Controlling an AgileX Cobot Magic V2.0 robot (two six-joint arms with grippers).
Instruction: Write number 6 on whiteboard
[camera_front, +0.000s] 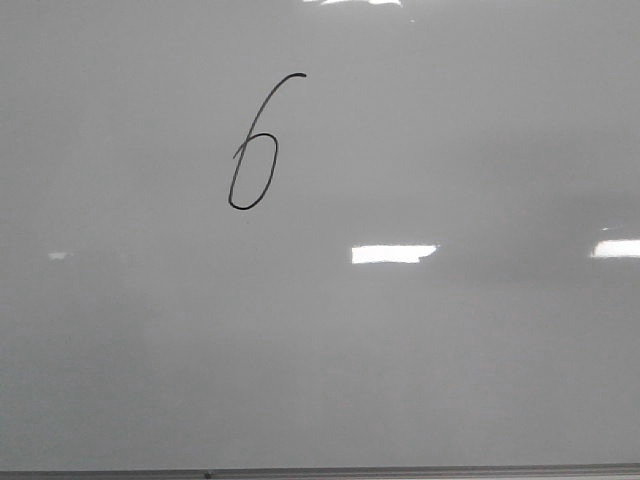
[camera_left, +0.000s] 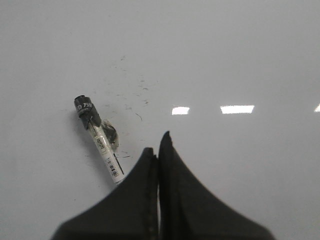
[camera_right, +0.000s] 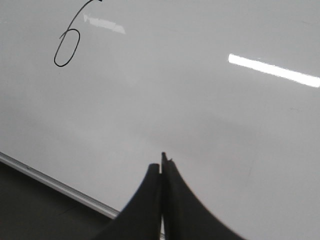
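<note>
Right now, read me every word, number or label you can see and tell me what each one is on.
"6": hand-drawn in black on the whiteboard, at.
White lettering on the marker's black cap, in the left wrist view: too blurred to read.
Barcode label and fine print on the marker's white barrel: too small to read.
Faint black specks on the board near the marker are smudges, not text.
Nothing else is written anywhere.

Matte black left claw (camera_left: 159, 150) and right claw (camera_right: 161, 167), each with curved, tapering, pointed fingers.
</note>
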